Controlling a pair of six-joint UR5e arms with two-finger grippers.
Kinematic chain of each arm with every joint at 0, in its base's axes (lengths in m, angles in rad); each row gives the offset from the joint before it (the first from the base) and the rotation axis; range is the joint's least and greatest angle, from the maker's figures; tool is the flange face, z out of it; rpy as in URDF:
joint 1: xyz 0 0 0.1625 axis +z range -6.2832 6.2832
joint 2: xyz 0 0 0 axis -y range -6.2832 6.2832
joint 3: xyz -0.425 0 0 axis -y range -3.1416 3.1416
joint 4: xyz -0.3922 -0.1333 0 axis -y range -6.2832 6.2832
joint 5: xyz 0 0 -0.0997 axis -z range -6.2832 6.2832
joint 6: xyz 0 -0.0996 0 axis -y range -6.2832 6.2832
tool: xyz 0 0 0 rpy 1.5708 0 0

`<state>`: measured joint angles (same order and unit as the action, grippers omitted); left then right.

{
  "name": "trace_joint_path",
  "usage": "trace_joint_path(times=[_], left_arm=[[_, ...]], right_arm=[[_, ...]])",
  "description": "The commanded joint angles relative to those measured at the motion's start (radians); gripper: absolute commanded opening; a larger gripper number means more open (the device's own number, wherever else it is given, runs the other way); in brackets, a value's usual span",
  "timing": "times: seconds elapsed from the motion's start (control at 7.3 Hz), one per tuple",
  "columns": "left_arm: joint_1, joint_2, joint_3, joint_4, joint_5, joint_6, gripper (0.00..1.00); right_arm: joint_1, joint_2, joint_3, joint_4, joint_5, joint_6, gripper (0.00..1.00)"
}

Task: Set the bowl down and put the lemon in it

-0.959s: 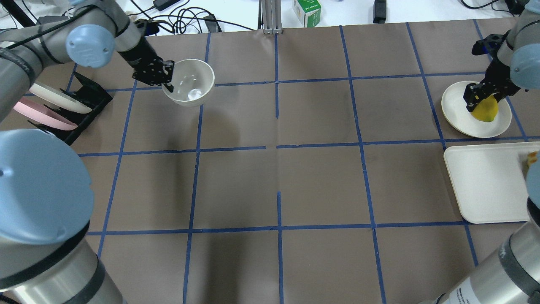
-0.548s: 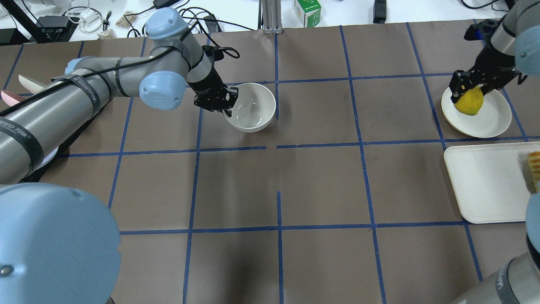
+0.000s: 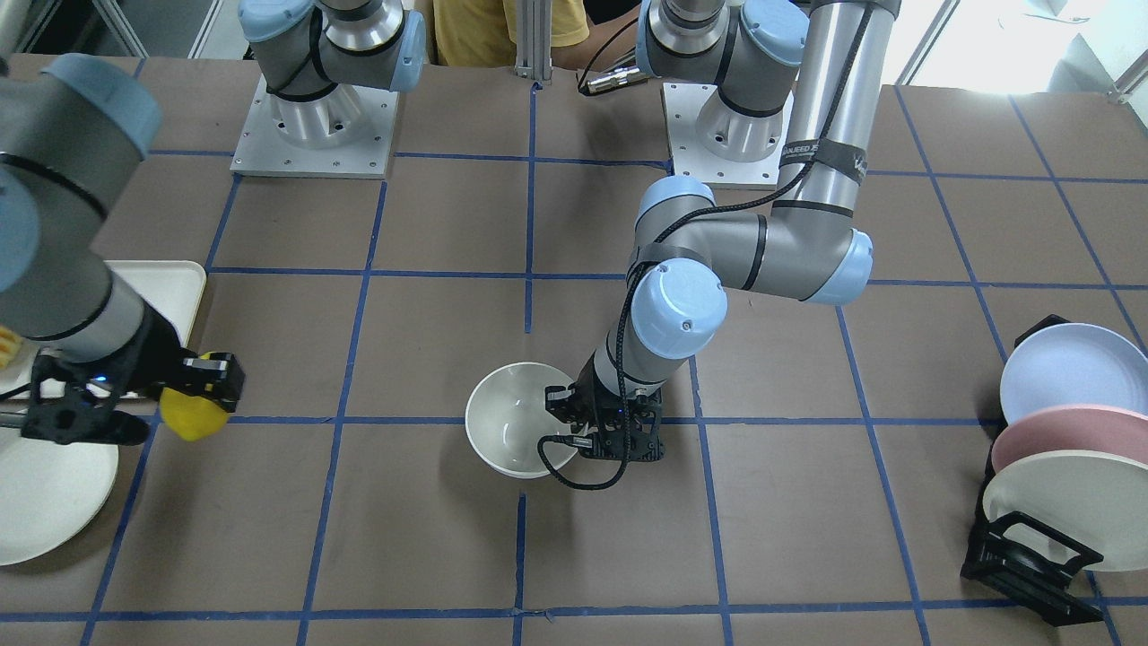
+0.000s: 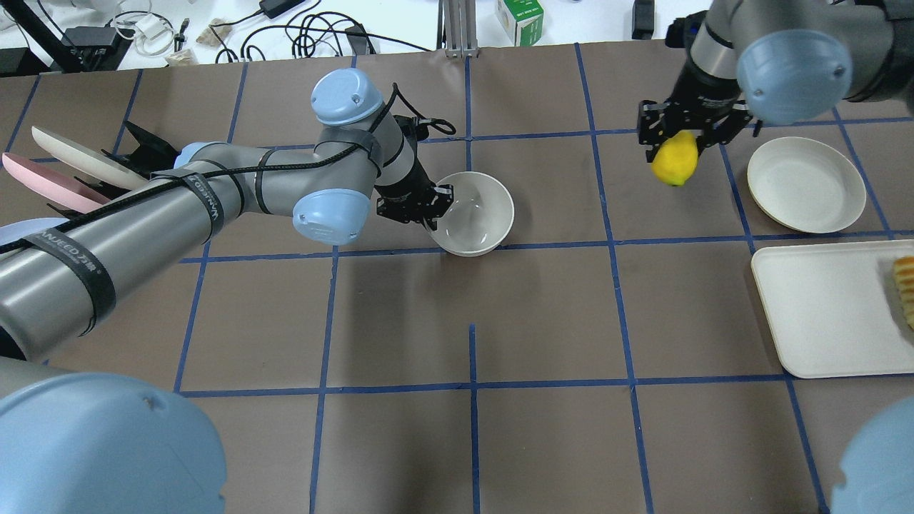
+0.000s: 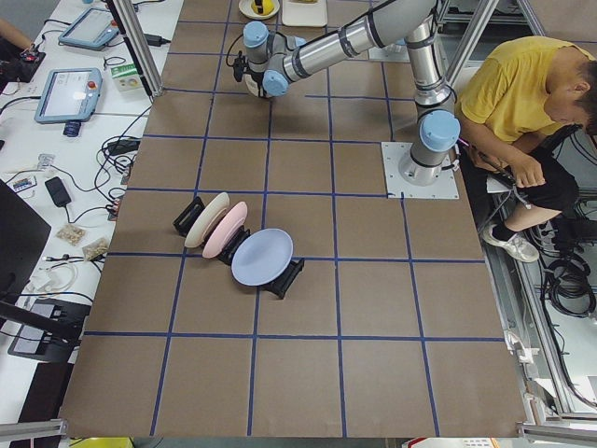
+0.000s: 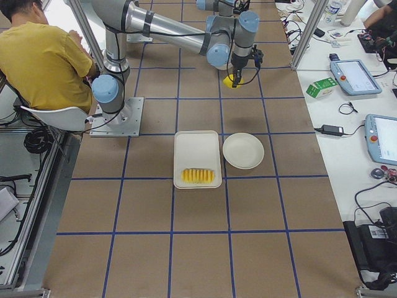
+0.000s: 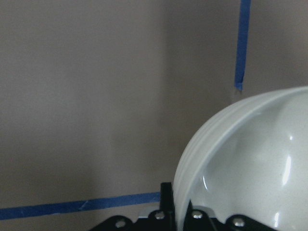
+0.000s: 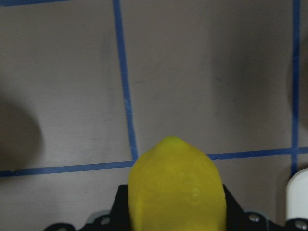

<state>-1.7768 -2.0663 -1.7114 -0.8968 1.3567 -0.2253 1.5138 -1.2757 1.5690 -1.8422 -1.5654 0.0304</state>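
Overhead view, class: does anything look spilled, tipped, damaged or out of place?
Nothing stands out. The left gripper pinches the empty, intact bowl by its rim; the right gripper holds the whole lemon.

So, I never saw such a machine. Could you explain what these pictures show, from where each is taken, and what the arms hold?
These are two robot arms bolted to one table, each ending in a two-finger gripper. Two pictures look down: one from behind the robot, one facing it. Two are taken from the table's ends, and two come from cameras on the wrists. The left gripper is shut on the rim of a white bowl near the table's middle. The right gripper holds a yellow lemon in the air. On the table lie an empty round plate, a white tray with sliced yellow food, and a black rack of three plates.
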Motion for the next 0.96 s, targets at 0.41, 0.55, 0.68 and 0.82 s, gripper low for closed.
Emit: trace_joint_path(times=[0.41, 0.55, 0.68, 0.82], left_arm=[[0.042, 0.079, 0.016, -0.054, 0.027, 0.065, 1.00], [0.071, 0.134, 0.054, -0.185, 0.030, 0.107, 1.00], [0.088, 0.191, 0.120, -0.364, 0.117, 0.183, 1.00], [0.100, 0.242, 0.195, -0.536, 0.148, 0.233, 1.00]], right_arm=[[0.181, 0.041, -0.024, -0.101, 0.087, 0.213, 0.00], [0.210, 0.065, -0.032, -0.123, 0.087, 0.270, 0.00], [0.247, 0.094, -0.046, -0.161, 0.088, 0.313, 0.00], [0.300, 0.136, -0.069, -0.176, 0.087, 0.357, 0.00]])
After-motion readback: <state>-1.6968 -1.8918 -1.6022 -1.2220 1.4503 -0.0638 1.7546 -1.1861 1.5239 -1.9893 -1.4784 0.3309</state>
